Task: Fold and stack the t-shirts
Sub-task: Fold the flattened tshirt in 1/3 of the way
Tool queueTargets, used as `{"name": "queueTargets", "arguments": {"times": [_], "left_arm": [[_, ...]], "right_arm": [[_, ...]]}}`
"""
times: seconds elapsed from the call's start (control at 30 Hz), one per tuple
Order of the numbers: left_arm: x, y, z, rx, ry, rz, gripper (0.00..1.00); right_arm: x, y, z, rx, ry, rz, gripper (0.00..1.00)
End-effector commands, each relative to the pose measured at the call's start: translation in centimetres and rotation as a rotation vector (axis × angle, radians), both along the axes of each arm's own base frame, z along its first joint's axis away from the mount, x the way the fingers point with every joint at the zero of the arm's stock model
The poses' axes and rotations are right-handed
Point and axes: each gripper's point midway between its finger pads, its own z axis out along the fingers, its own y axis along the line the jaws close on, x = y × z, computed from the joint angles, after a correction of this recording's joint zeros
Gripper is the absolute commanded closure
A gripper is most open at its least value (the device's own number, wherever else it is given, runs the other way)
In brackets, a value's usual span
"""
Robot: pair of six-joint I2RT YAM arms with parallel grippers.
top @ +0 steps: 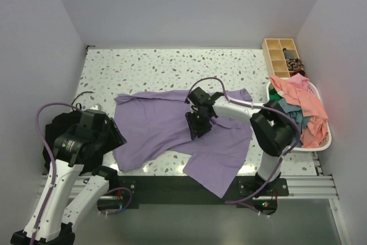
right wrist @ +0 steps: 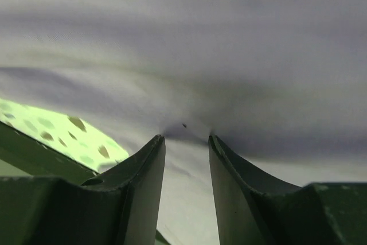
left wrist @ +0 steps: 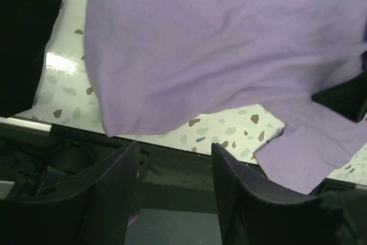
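The lavender t-shirt [top: 166, 124] lies spread and wrinkled across the middle of the speckled table [top: 172, 67], with one corner hanging over the front edge. My right gripper [top: 194, 130] stands on the shirt's middle, jaws a little apart, tips pressed onto the cloth [right wrist: 229, 44]; in the right wrist view the right gripper [right wrist: 186, 139] holds nothing between its fingers. My left gripper [top: 117, 136] is open and empty, just off the shirt's left hem. In the left wrist view the left gripper [left wrist: 175, 150] hovers over the table's front edge, facing the shirt [left wrist: 218, 44]. A salmon-pink shirt [top: 307, 104] and a teal one [top: 287, 110] lie heaped in a basket.
A white basket [top: 322, 144] stands at the right edge. A wooden compartment box [top: 282, 55] sits behind it. A black fabric bundle [top: 54, 133] lies at the left edge under my left arm and shows in the left wrist view [left wrist: 23, 38]. White walls enclose the table.
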Motion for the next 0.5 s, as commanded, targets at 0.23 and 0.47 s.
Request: {"name": "queueTargets", "arguments": {"times": [0.23,0.47], "left_arm": [[11.5,-1.5,2.8,0.042,-0.313,-0.026,0.39],[19.4,-3.0,-5.4,0.097,-0.291,-0.044,0.37]], "right_arm": [[3.0,-4.2,9.3,-0.052,-0.364,-0.112,0.54],[13.5,-7.7,7.8,-0.052,-0.371,-0.375,0.53]]}}
